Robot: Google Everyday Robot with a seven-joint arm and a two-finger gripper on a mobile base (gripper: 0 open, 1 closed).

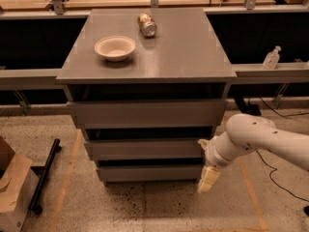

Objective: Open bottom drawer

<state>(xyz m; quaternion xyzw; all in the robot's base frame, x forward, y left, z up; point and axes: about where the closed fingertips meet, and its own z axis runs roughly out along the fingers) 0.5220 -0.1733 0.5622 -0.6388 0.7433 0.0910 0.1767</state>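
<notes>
Seeing my pincer (208, 179) hanging just beside the right end of the bottom drawer (149, 172), lowest in the grey cabinet (183, 52); it is fully open and holds nothing.

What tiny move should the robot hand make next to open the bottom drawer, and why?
Probably a small sideways nudge toward the bottom drawer. The gripper hangs at its right end in the picture; whether it touches cannot be told. The front shows no handle, so it likely must catch that edge before pulling.
</notes>
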